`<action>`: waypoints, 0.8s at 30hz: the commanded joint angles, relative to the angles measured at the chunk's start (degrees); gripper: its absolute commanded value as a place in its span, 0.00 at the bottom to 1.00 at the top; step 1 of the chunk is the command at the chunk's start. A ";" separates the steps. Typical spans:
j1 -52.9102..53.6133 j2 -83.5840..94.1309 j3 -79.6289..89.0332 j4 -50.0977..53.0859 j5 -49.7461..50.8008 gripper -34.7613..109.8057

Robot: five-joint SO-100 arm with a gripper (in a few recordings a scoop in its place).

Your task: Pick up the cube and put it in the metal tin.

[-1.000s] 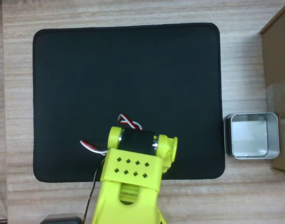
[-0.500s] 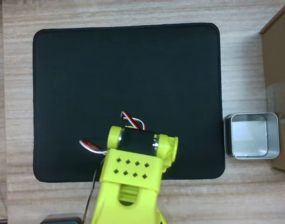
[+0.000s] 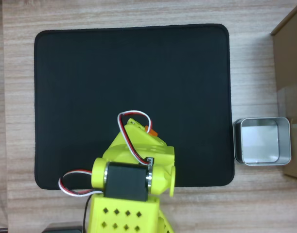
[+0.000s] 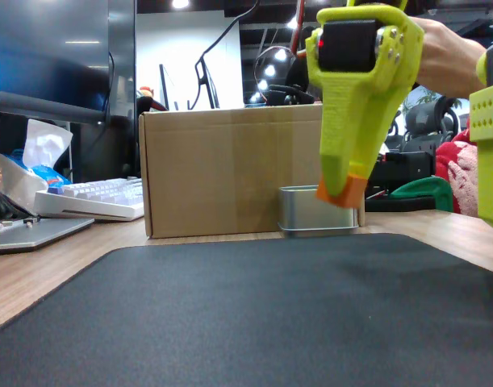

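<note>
The small orange cube hangs well above the black mat, held at the tip of my yellow gripper, which is shut on it. In the overhead view a corner of the cube peeks out beside the gripper, over the lower middle of the mat. The shiny metal tin stands on the wooden table just off the mat's right edge, with nothing in it. In the fixed view the tin sits behind the gripper, in front of the cardboard box.
A brown cardboard box borders the tin on the right and far side; in the fixed view the box rises behind it. A keyboard and clutter lie off to the left.
The arm has drawn back toward the bottom edge and the wrist has tilted up. The orange cube, hidden under the arm before, now shows at the gripper's tip.
</note>
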 commanded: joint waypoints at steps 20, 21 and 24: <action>26.54 11.43 -9.40 -7.21 -0.79 0.24; 28.04 10.02 -9.49 -8.44 -1.58 0.24; 32.87 6.86 -9.84 -11.60 -2.81 0.24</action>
